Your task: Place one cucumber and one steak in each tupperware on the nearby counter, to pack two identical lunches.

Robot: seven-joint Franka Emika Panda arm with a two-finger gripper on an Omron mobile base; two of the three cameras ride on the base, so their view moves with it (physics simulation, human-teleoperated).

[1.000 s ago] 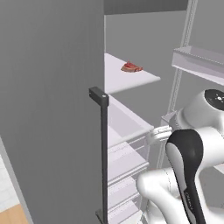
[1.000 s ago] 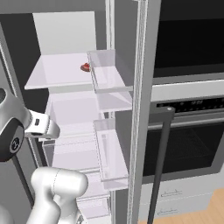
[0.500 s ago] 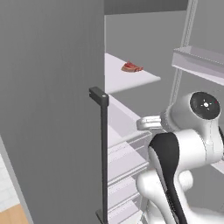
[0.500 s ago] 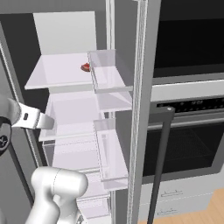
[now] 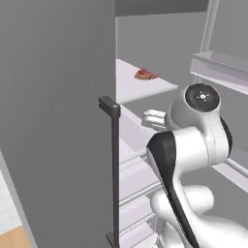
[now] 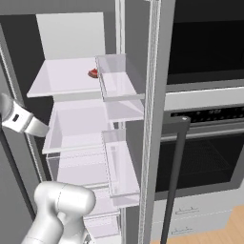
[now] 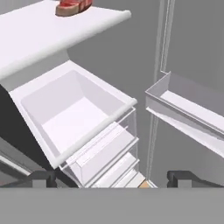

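Note:
A red-pink steak [image 5: 146, 74] lies on the upper white fridge shelf [image 5: 131, 85], near its right edge. From the right base view the steak [image 6: 93, 73] sits just behind a clear door bin. In the hand view the steak [image 7: 73, 5] is at the top left, above and beyond my gripper [image 7: 116, 179]. The gripper is open, with nothing between its two dark fingertips [image 7: 43, 177]. My hand [image 5: 154, 118] hovers in front of the fridge below the shelf's level. Cucumber, tupperware and counter are out of view.
Below the shelf is an open white drawer [image 7: 78, 118] with more drawers under it. Clear door bins [image 6: 119, 78] line the open fridge door [image 7: 188, 105]. The other grey door with a dark handle [image 5: 115, 169] stands left. An oven [image 6: 205, 157] is right.
The arm has swung up and left, carrying the hand closer to the fridge shelves. The gripper stays open and the steak has not moved.

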